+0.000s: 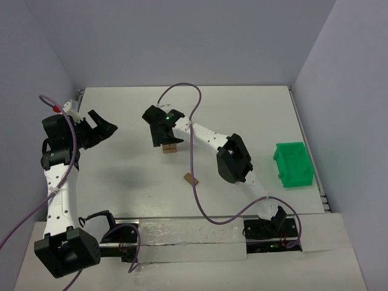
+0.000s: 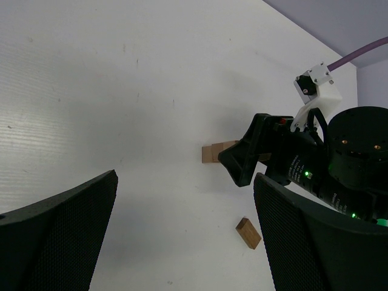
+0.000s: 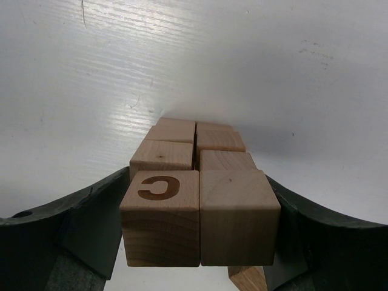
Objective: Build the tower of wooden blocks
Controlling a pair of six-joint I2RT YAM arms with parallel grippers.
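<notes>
The white counter [image 1: 139, 109] carries everything, with walls closing it in on three sides. The left arm [image 1: 57, 188] stands at the counter's left side. Its pincer [image 2: 187, 182] is spread wide and empty above bare surface, well apart from the blocks. The right arm [image 1: 233, 160] reaches from its base at the near edge toward the middle of the counter, a purple cable [image 1: 194, 151] looping along it. A green bin [image 1: 294, 165] sits near the right edge, apart from both arms.

The right pincer [image 3: 200, 182] is down over the wood block tower [image 1: 170, 147], which stands near the middle of the counter, slightly toward the far side. In the right wrist view the tower shows as light-brown cubes packed in two rows side by side. The pincer is closed on the nearest pair, one finger [image 3: 91, 224] against the outer side of the left cube and the other against the outer side of the right cube. The left cube of that pair has a letter C [image 3: 159, 187] burned into its top face. The edge of another cube shows below the right one.

A single loose block [image 1: 191, 179] lies tilted on the counter, nearer the arm bases than the tower and touching nothing.
</notes>
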